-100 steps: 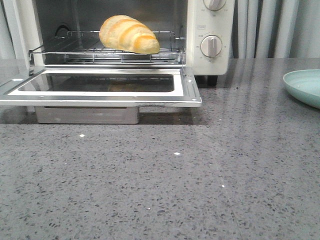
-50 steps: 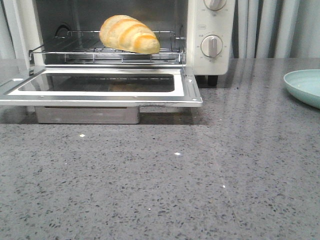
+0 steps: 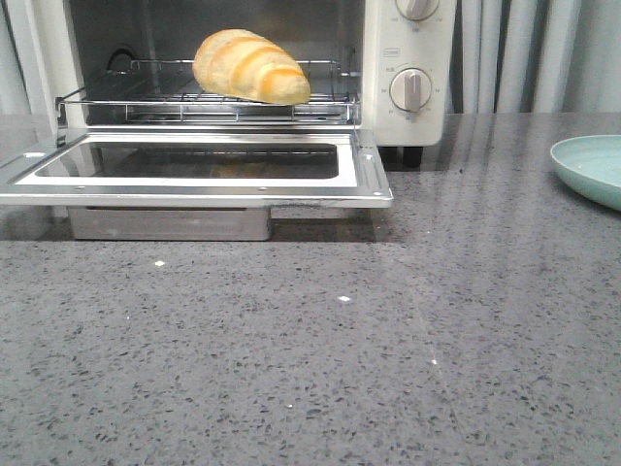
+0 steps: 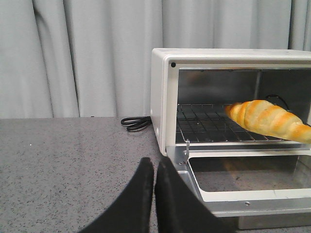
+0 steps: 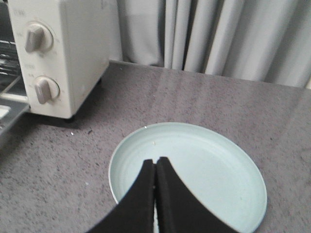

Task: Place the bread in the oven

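The golden-yellow bread (image 3: 250, 66) lies on the wire rack inside the cream-white oven (image 3: 408, 121), whose drop-down door (image 3: 194, 184) hangs open and flat. The bread also shows in the left wrist view (image 4: 268, 119), on the rack of the oven (image 4: 159, 97). My left gripper (image 4: 154, 165) is shut and empty, low over the counter beside the door's hinge corner. My right gripper (image 5: 155, 162) is shut and empty, over a pale green plate (image 5: 209, 165), to the right of the oven (image 5: 73, 53). Neither gripper shows in the front view.
The pale green plate (image 3: 592, 170) sits at the right edge of the grey speckled counter (image 3: 320, 349). A black power cord (image 4: 136, 124) lies coiled behind the oven's left side. Grey curtains hang behind.
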Robot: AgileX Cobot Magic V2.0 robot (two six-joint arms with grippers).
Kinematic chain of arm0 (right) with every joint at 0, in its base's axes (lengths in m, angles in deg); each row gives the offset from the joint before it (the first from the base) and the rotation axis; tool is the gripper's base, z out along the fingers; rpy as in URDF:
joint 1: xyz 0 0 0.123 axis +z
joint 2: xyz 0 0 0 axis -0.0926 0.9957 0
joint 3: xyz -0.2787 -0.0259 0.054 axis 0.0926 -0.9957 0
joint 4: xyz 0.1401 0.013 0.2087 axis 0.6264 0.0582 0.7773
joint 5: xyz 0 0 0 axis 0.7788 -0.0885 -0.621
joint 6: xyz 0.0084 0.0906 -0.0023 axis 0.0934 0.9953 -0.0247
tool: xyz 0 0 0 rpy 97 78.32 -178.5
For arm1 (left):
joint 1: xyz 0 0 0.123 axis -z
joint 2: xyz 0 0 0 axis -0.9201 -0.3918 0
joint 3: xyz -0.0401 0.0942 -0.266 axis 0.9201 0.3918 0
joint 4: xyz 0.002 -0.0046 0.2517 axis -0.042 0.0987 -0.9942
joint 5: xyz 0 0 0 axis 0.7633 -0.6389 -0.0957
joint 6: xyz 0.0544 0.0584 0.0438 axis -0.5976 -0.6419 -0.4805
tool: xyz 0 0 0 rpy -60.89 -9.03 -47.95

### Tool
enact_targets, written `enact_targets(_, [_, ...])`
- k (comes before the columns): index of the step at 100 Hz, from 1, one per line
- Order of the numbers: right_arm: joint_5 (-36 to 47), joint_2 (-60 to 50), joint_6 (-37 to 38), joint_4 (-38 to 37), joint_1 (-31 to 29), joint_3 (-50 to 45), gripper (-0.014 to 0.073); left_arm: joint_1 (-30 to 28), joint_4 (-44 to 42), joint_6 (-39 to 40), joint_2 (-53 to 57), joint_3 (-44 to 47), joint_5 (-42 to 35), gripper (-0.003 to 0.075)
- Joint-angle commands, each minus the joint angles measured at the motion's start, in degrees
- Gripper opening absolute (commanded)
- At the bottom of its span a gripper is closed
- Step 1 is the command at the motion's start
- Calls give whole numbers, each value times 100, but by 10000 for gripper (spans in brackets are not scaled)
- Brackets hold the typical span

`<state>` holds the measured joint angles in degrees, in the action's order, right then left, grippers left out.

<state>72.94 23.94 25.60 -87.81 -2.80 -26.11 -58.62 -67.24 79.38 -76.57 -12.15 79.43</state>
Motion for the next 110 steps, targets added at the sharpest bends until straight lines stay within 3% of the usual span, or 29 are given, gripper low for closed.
enact_targets(1, [813, -449, 11, 6, -154, -376, -68, -22, 41, 6, 145, -145, -409, -21])
enact_targets(30, [953, -1594, 11, 18, -225, -1579, -68, -22, 41, 6, 145, -145, -409, -21])
enact_targets(54, [935, -1624, 11, 18, -225, -1712, -68, -22, 41, 6, 145, -145, -409, -21])
enact_targets(93, [911, -2877, 11, 16, -225, -2159, -68, -22, 41, 6, 145, -145, -409, -21])
enact_targets(110, [958, -2866, 11, 16, -225, -2320, -68, -22, 41, 6, 145, -145, -409, -21])
